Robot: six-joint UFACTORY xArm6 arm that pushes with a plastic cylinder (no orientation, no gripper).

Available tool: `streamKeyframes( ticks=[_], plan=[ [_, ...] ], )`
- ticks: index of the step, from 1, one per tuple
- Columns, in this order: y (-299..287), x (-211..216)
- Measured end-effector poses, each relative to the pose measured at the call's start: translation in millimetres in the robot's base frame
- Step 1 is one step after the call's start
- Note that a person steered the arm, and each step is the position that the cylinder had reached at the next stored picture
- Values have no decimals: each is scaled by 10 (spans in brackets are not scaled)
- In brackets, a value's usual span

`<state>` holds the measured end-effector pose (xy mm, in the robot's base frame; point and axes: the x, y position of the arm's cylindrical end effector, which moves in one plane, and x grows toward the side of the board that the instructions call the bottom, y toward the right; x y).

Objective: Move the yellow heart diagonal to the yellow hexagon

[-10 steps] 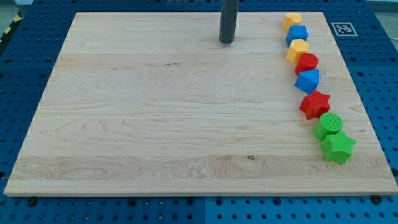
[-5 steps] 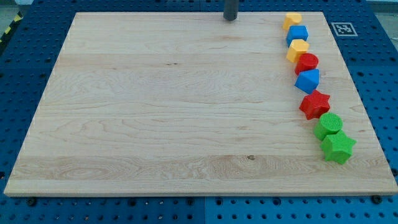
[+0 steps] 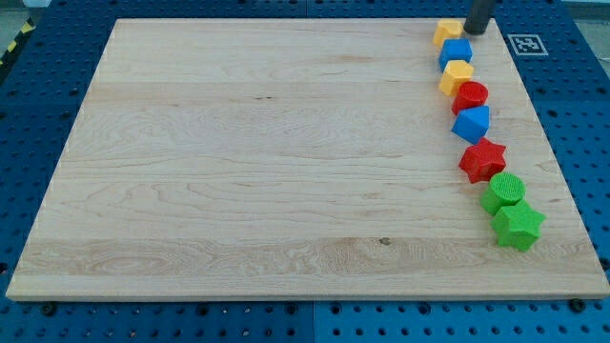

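Note:
Two yellow blocks lie in a column of blocks along the board's right side. One yellow block (image 3: 447, 31) is at the top of the column and the other yellow block (image 3: 457, 75) is third from the top. I cannot tell which is the heart and which the hexagon. A blue block (image 3: 457, 51) sits between them. My tip (image 3: 477, 31) is at the view's top right, just right of the top yellow block and very close to it. Most of the rod is cut off by the view's top edge.
Below the yellow blocks the column continues with a red round block (image 3: 470, 96), a blue block (image 3: 472, 123), a red star (image 3: 482, 159), a green round block (image 3: 503, 191) and a green star (image 3: 518, 226). A printed marker (image 3: 526, 44) sits at the wooden board's (image 3: 238, 171) top right corner.
My tip has moved from the top middle of the board up and then right, to beside the top yellow block. No block has moved.

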<state>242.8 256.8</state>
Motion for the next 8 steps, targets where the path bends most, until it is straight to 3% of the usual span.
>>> streamKeyframes(
  ticks=[1, 3, 8],
  plan=[
    [-28, 173],
    [22, -196],
    [-351, -97]
  ],
)
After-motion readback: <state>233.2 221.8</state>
